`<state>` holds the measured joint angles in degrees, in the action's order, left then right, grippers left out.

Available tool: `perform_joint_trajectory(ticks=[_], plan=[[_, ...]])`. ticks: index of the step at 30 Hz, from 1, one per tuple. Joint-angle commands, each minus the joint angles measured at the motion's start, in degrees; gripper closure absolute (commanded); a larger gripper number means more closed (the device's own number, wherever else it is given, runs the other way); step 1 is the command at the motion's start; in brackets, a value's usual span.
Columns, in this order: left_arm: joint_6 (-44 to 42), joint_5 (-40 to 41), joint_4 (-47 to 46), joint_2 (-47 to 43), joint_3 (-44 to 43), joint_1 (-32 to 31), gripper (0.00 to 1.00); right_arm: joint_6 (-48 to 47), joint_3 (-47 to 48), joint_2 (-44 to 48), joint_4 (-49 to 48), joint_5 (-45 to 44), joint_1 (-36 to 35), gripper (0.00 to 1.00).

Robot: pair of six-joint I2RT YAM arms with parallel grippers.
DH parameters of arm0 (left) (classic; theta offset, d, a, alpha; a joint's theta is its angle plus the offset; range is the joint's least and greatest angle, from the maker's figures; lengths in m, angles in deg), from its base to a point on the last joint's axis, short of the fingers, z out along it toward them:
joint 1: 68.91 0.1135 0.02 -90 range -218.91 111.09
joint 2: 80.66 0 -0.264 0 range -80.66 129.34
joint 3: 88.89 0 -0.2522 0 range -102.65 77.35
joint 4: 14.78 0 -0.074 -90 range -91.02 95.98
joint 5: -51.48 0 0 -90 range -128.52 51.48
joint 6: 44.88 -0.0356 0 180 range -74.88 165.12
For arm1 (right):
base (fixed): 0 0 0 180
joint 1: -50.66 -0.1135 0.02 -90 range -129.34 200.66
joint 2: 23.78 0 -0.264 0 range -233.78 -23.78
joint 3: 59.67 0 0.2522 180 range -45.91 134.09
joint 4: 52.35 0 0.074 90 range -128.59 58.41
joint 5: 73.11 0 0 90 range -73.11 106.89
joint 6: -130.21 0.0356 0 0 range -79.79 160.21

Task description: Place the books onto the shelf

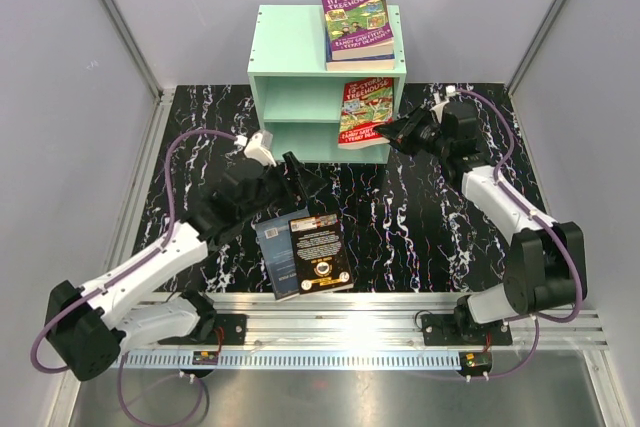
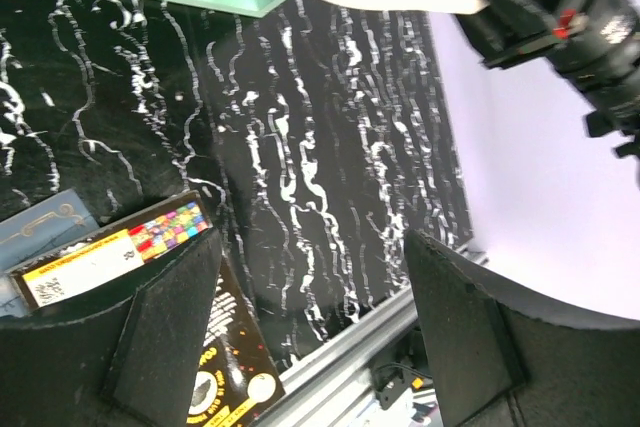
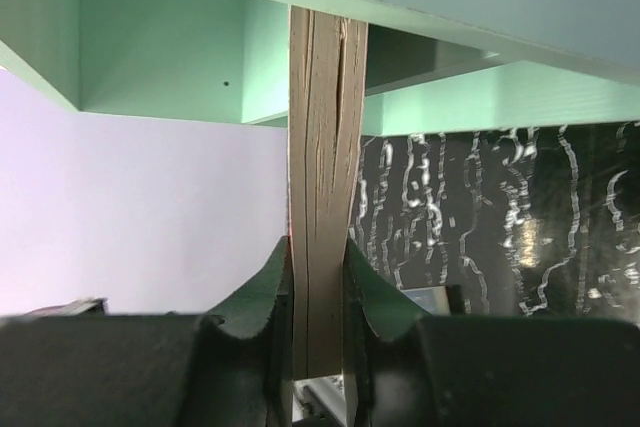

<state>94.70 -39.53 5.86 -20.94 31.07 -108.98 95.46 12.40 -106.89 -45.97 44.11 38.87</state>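
Right gripper [image 3: 318,282] pinches the red Treehouse paperback [image 1: 365,109] by its page edge at the mint-green shelf [image 1: 290,47]. Left gripper [image 2: 315,287], spread wide, apparently hovers over the black book [image 1: 318,252].

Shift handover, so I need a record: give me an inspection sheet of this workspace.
Surface: black marbled table.
Job's things: mint shelf; purple book on its top; red book held roughly flat at its front; black book lying on blue book on the table.
Clutter: nothing seen.
Grippers: left gripper open, close to the black book; right gripper shut on the red book.
Cables: purple cables run along both arms.
Surroundings: pale walls; metal rail at near edge.
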Motion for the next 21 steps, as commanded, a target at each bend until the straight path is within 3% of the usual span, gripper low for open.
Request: perform_joint_trajectory(ticks=[1,4,8,10,16,21], plan=[[-2.2,3.56,-1.95,2.58,-3.54,-0.27,0.24,5.03,3.48,-0.12,-8.26,4.41,1.07,1.0],[-4.4,6.19,-0.81,6.18,-7.58,-0.27,0.24,8.64,3.22,-0.91,-10.46,6.79,1.59,0.96],[-7.57,8.31,0.15,10.93,-14.42,-0.27,0.24,8.22,2.96,-0.65,-8.45,4.78,2.03,0.49],[-8.27,8.14,0.77,14.53,-16.72,-0.27,0.24,7.78,3.04,-0.65,-7.04,4.24,2.65,0.42],[-8.8,8.22,2.35,22.17,-23.06,-1.58,0.26,7.95,3.05,-1.0,-5.89,4.5,3.97,0.38],[-10.91,16.29,7.45,23.24,-26.57,-6.67,0.31,7.95,1.9,-0.56,-5.98,5.3,5.64,0.37]])
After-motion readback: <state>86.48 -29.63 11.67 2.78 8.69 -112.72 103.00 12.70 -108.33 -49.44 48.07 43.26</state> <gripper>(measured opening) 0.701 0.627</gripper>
